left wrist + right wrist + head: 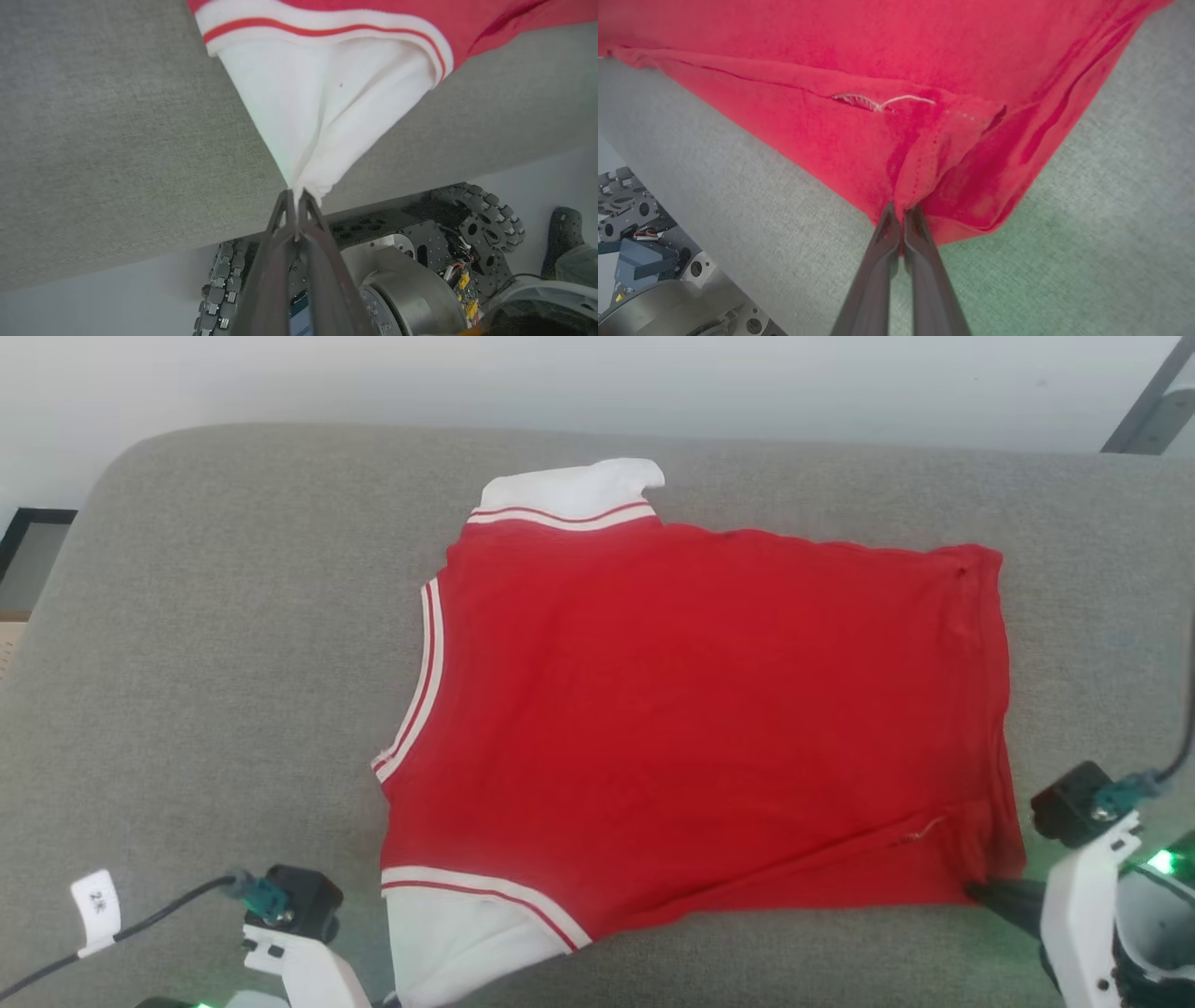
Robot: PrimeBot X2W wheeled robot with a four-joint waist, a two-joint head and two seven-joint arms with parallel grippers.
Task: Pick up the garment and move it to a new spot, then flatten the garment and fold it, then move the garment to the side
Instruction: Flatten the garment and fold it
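Note:
The garment [691,709] lies spread nearly flat on the grey cushion [233,663], red with white sleeves and red-and-white striped trim. Its collar points left and its hem right. One white sleeve [569,485] lies at the far side. The near white sleeve [327,107] is drawn to a point, with my left gripper [295,196] shut on its tip at the cushion's front edge. My right gripper [903,210] is shut on the garment's near hem corner [924,177], which bunches around the fingertips. In the head view that right gripper [980,893] sits at the garment's lower right corner.
The cushion's front edge [140,242] runs just behind my left fingers, with my wheeled base [481,219] and pale floor below it. A dark shoe-like shape [565,233] stands by the base. A black frame [33,537] lies off the cushion's left end.

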